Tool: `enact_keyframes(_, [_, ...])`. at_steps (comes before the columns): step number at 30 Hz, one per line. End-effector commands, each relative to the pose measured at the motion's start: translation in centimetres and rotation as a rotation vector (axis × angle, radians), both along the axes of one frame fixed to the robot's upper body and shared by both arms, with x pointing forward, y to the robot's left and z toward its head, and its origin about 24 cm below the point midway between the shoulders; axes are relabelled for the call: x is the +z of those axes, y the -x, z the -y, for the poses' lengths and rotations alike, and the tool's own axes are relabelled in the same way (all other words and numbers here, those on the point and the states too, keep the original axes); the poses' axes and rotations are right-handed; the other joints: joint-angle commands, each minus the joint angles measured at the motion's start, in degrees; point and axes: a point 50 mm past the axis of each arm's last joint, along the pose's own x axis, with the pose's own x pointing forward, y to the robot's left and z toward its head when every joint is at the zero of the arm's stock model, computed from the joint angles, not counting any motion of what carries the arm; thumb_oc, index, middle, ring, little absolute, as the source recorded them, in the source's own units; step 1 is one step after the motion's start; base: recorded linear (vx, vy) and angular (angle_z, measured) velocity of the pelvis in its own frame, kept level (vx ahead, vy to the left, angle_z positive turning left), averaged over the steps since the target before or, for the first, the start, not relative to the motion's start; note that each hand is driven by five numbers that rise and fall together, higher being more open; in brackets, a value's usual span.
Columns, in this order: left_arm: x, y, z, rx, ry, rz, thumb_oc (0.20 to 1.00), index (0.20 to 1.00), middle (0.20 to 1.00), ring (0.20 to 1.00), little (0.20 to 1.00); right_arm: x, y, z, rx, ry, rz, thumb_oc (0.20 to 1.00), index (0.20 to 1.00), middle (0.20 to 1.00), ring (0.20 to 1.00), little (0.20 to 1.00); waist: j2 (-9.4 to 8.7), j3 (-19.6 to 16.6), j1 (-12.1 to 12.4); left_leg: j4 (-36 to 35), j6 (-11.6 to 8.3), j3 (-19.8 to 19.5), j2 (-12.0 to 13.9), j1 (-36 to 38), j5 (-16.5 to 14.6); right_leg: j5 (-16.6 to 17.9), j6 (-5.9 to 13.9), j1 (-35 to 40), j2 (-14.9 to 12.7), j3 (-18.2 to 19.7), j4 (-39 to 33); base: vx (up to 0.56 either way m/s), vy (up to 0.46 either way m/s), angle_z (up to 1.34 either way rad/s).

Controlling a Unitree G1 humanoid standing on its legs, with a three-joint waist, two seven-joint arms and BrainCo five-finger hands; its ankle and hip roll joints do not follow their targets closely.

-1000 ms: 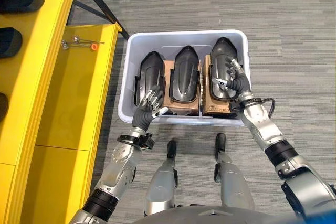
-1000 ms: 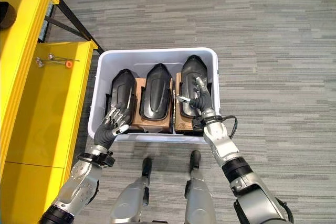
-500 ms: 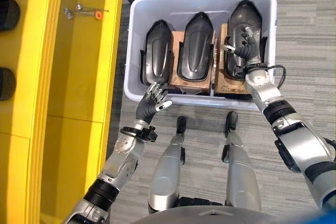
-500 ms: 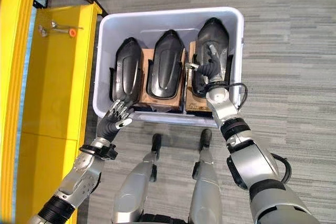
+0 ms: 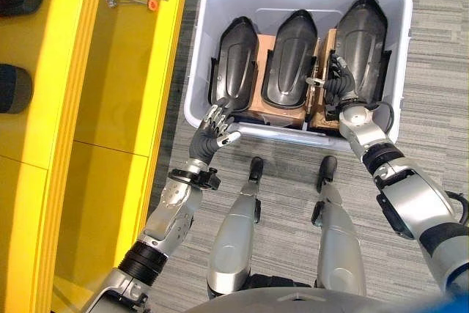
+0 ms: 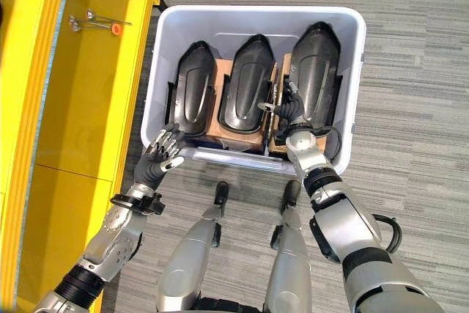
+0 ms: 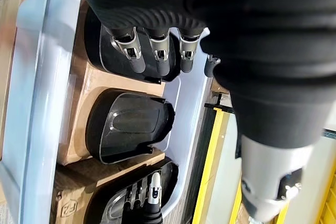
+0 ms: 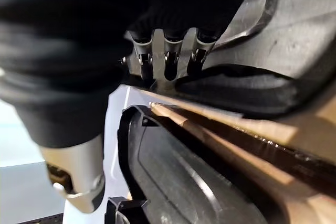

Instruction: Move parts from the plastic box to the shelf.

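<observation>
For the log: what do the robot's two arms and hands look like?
Both arms are silver-grey shells with black bands at the joints. The left hand and right hand have silver fingers with dark tips; dark ribbed covers wrap the hand backs and wrists.

Three black parts side by side with gaps between them in plastic box

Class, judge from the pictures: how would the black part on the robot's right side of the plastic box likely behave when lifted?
The black part looks like a moulded shell, so probably stiff, light for its size. Its glossy curved surface may slip under the right hand. It sits close to the plastic box wall and may snag.
</observation>
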Motion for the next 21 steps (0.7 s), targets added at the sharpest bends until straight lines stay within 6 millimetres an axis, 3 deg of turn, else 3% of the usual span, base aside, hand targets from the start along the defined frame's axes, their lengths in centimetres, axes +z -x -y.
enact_keyframes(1, [1.7, 1.3, 0.9, -0.068, 0.03, 0.094, 1.0, 1.0, 1.0, 1.0, 1.0, -0.4, 0.5, -1.4, 0.082, -0.036, 0.02, 1.0, 1.0, 1.0, 1.0, 1.0, -0.25, -2.15, 1.07, 3.17, 1.44, 3.98, 0.53, -2.39, -3.38, -5.61, 5.17, -4.55, -6.05, 1.93, 9.75, 0.0, 0.0, 0.0])
enact_keyframes(3, [1.6, 1.2, 0.6, -0.051, 0.027, 0.092, 1.0, 1.0, 1.0, 1.0, 1.0, -0.5, 1.4, -3.6, 0.199, 0.006, 0.059, 1.0, 1.0, 1.0, 1.0, 1.0, -0.95, -2.12, 0.51, 3.51, 1.44, 4.04, 0.45, -2.64, -3.51, -5.51, 5.15, -4.5, -6.01, 2.06, 9.61, 0.0, 0.0, 0.0])
enact_keyframes(8, [1.7, 1.2, 0.1, -0.023, 0.023, 0.096, 1.0, 1.0, 1.0, 1.0, 1.0, -0.4, 3.5, -6.2, 0.388, 0.108, 0.124, 1.0, 1.0, 1.0, 1.0, 1.0, -2.31, -1.95, -0.62, 3.9, 1.42, 4.22, 0.6, -2.86, -3.76, -5.48, 5.05, -4.56, -5.93, 2.28, 9.52, 0.0, 0.0, 0.0])
enact_keyframes(15, [1.6, 1.3, -0.5, 0.016, 0.019, 0.094, 1.0, 1.0, 1.0, 1.0, 1.0, -0.2, 6.3, -6.9, 0.496, 0.139, 0.208, 1.0, 1.0, 1.0, 1.0, 1.0, -3.69, -1.95, -2.3, 4.42, 1.38, 4.26, 0.84, -2.95, -4.03, -5.44, 5.17, -3.99, -6.04, 2.31, 9.17, 0.0, 0.0, 0.0])
enact_keyframes(17, [1.8, 1.3, -0.8, 0.031, 0.023, 0.105, 1.0, 1.0, 1.0, 1.0, 1.0, 0.9, 6.9, -6.6, 0.49, 0.154, 0.274, 1.0, 1.0, 1.0, 1.0, 1.0, -3.93, -1.98, -2.65, 4.33, 1.42, 4.35, 0.91, -2.77, -4.13, -5.42, 5.21, -3.89, -5.96, 2.35, 9.05, 0.0, 0.0, 0.0])
enact_keyframes(21, [2.0, 1.4, -1.2, 0.065, 0.025, 0.115, 1.0, 1.0, 1.0, 1.0, 1.0, 5.1, 9.0, -5.4, 0.424, 0.15, 0.527, 1.0, 1.0, 1.0, 1.0, 1.0, -4.86, -2.02, -3.92, 4.5, 1.52, 4.7, 1.1, -2.63, -4.51, -5.44, 5.4, -3.71, -5.83, 2.58, 8.71, 0.0, 0.006, -0.02])
